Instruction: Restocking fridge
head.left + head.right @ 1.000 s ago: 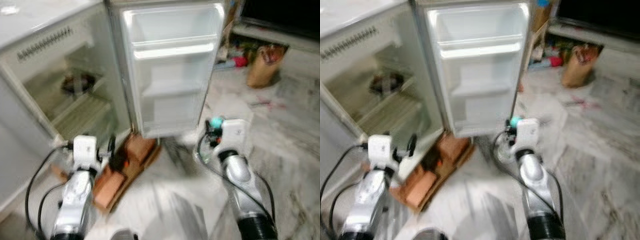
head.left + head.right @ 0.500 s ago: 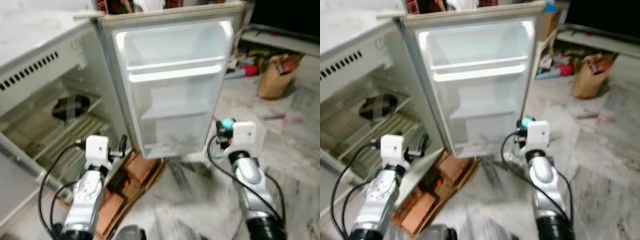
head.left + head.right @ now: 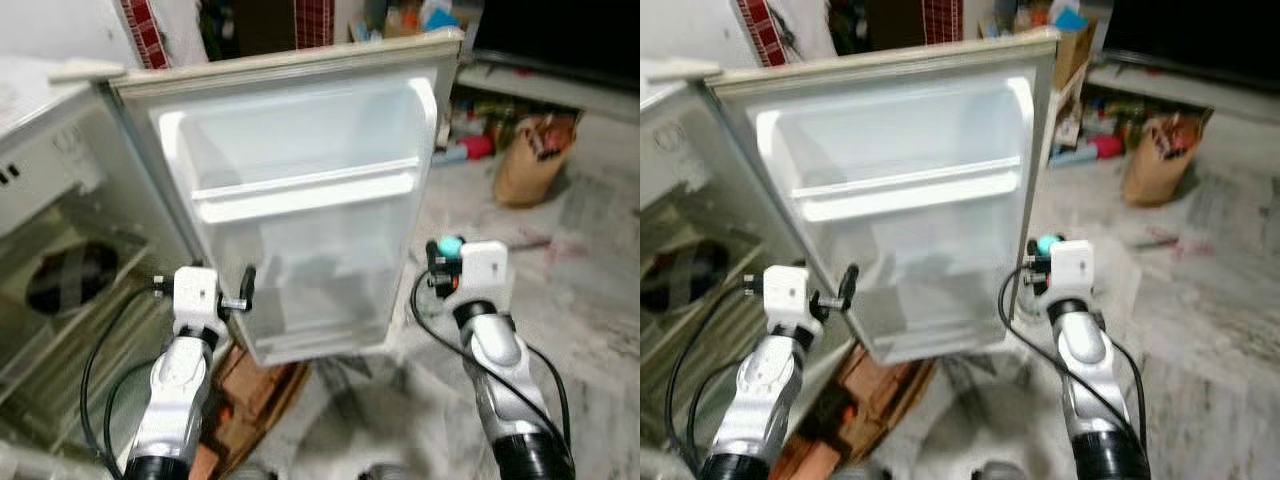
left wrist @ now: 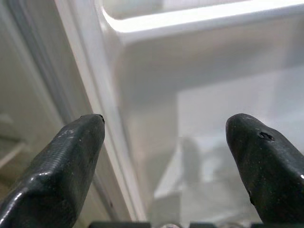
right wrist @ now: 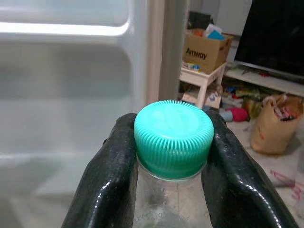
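The fridge door stands wide open, its white door shelves bare. The fridge cavity lies to the left with a dark round item on a wire shelf. My left gripper is open, and its fingertips are close to the door's inner lining near the hinge side. My right gripper is shut on the neck of a clear bottle with a teal cap. It holds the bottle upright by the door's free edge.
An open cardboard box lies on the marble floor under the door. A brown paper bag and small clutter sit at the back right by a low shelf. A cardboard box rests on a small white table, beside a dark screen.
The whole view has shifted and sharpened: the camera has come nearer, and the door looks larger. Both arms keep their pose, and the bottle stays in the right gripper.
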Motion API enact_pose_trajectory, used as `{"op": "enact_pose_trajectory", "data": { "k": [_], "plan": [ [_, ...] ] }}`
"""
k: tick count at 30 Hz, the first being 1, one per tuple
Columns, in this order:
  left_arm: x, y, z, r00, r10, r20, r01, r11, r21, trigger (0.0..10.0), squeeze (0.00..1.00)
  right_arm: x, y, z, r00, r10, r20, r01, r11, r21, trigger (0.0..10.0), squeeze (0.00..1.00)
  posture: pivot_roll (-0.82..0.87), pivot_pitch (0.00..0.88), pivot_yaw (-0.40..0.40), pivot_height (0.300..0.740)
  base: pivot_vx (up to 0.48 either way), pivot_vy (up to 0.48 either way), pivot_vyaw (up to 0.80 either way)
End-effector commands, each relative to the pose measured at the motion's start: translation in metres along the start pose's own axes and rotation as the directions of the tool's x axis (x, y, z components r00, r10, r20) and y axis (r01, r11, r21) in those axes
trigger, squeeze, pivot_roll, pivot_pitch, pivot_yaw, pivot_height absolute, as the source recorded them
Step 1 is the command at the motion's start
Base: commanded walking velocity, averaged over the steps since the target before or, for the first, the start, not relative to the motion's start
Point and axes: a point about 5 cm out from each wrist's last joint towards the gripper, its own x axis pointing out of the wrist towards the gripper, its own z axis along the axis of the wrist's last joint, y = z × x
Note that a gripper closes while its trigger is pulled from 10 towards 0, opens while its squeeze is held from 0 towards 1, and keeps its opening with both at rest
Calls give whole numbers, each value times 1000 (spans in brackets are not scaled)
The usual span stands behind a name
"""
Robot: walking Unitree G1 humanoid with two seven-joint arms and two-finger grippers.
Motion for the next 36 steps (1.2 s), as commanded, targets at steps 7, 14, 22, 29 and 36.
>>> {"op": "enact_pose_trajectory", "data": {
  "k": [7,14,22,29,36],
  "plan": [
    [-1,10,-2,999,45,-16,-44,999,14,10000,0,3,15,4,997,74,26,-75,996,42,10000,0,-33,0,24,740,0,0,0],
    [-1,13,0,998,56,-8,-55,998,25,10000,0,4,18,5,996,85,30,-86,995,55,10000,0,-34,0,23,730,0,0,0],
    [-4,11,-2,998,64,-17,-63,998,15,10000,0,6,20,4,995,96,30,-97,994,58,10000,0,-34,0,31,680,0,0,0],
    [-5,7,-3,998,55,-22,-55,998,13,10000,0,7,25,4,994,104,31,-106,992,62,10000,0,-33,0,39,630,0,0,0],
    [-4,10,-1,998,66,-8,-66,997,28,10000,0,6,28,3,994,105,32,-107,992,65,10000,0,-32,0,41,590,0,0,0]
  ]
}}
